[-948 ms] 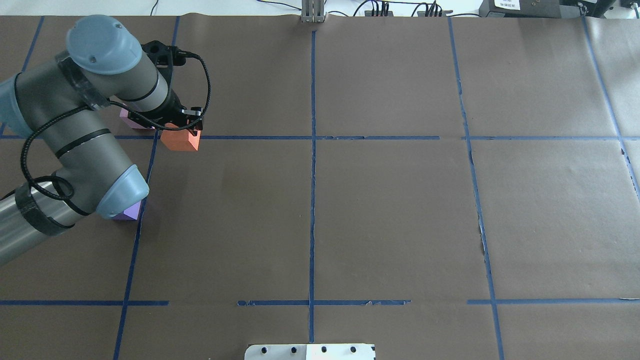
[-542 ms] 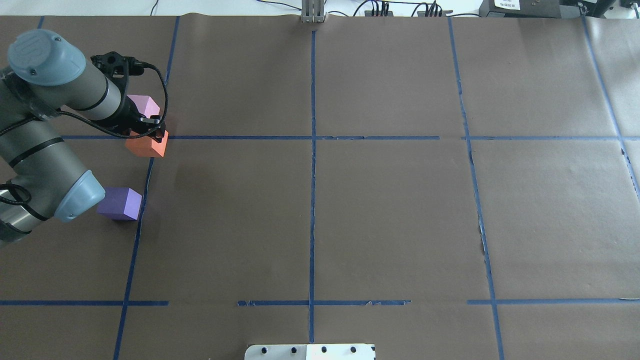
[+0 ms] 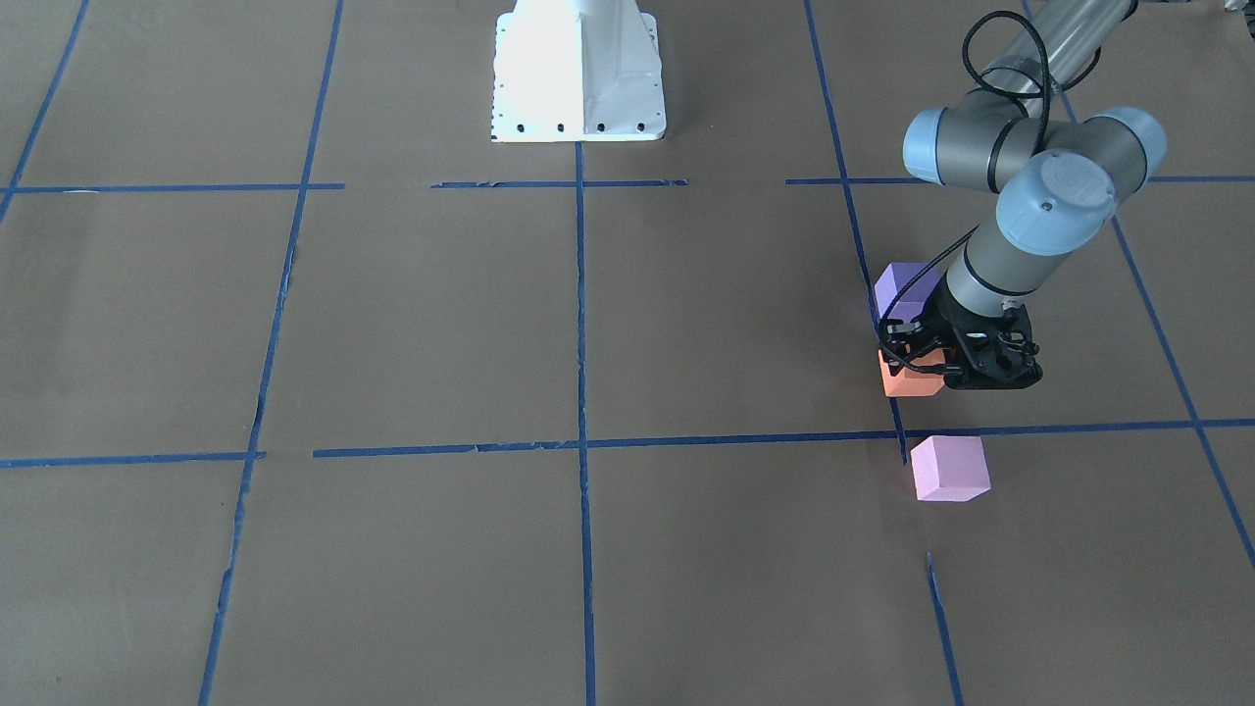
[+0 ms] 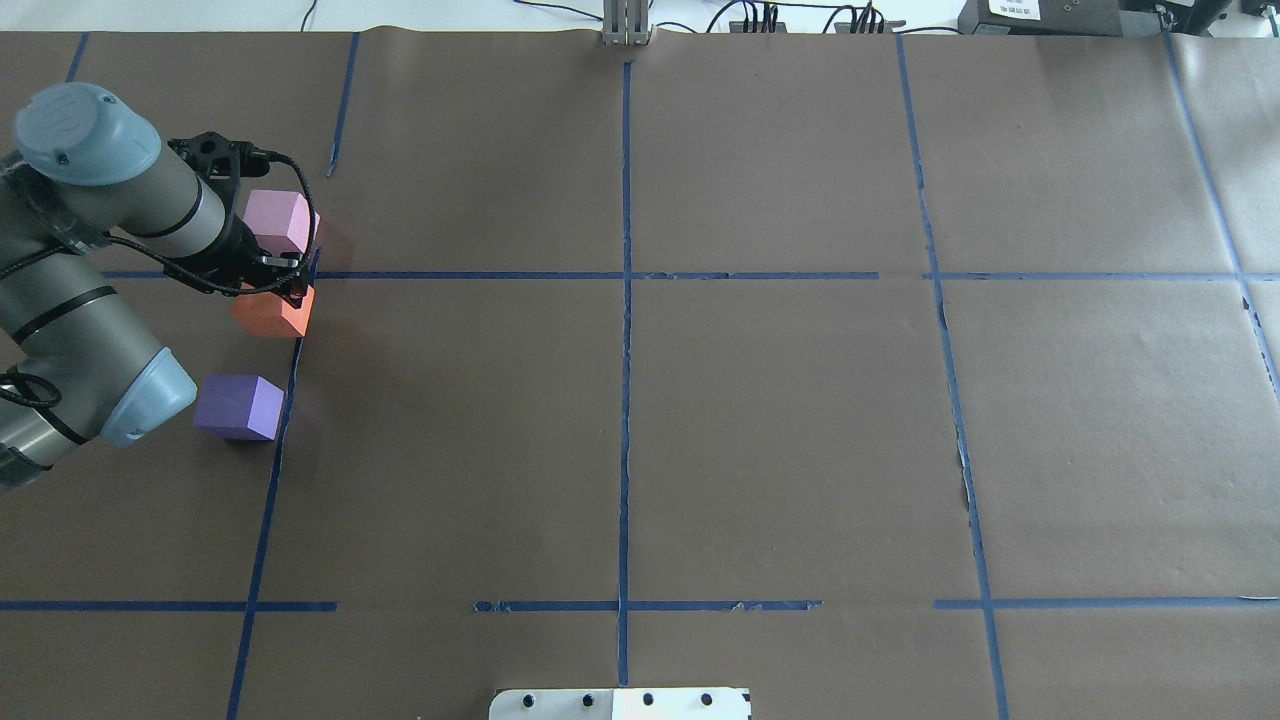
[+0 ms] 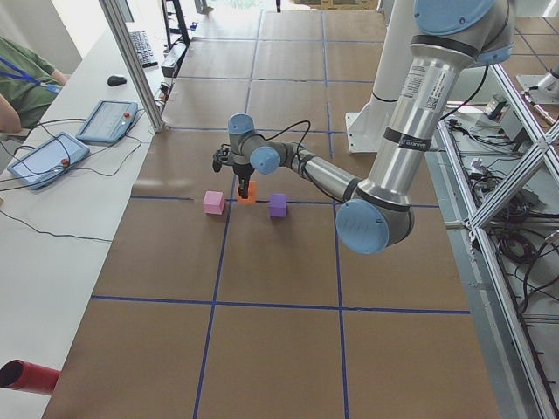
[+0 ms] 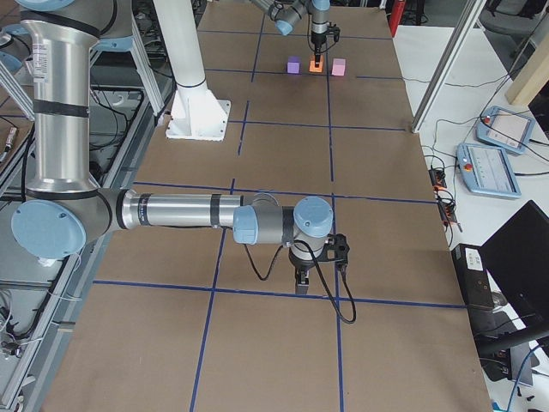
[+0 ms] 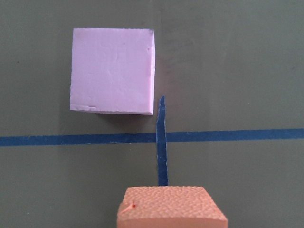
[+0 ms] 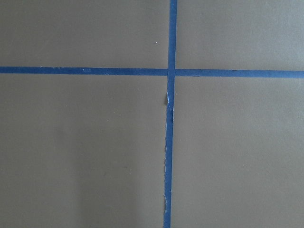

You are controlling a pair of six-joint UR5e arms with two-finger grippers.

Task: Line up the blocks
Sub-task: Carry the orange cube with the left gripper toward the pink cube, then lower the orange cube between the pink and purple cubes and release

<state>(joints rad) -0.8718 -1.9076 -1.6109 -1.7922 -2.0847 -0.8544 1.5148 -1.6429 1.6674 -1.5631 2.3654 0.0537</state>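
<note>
Three cubes stand near the table's left side. The pale pink block point(image 4: 278, 220) is farthest from the robot, and the violet-purple block point(image 4: 238, 406) is nearest. My left gripper point(image 4: 276, 292) is shut on the orange block point(image 4: 268, 314), which it holds low between the other two, roughly in a row with them. The front-facing view shows the purple block point(image 3: 904, 289), the orange block point(image 3: 910, 380) and the pink block point(image 3: 949, 469). The left wrist view shows the orange block's top point(image 7: 171, 206) below the pink block point(image 7: 113, 70). My right gripper point(image 6: 302, 279) hangs over a tape crossing, and I cannot tell whether it is open or shut.
Blue tape lines point(image 4: 626, 300) form a grid on the brown paper. The white robot base point(image 3: 578, 78) stands at the robot's edge. Tablets point(image 5: 106, 120) and a person's arm lie on the side bench beyond the table.
My left gripper has carried the orange block to the left and toward the robot, from beside the pink block to a spot between the pink and purple blocks.
</note>
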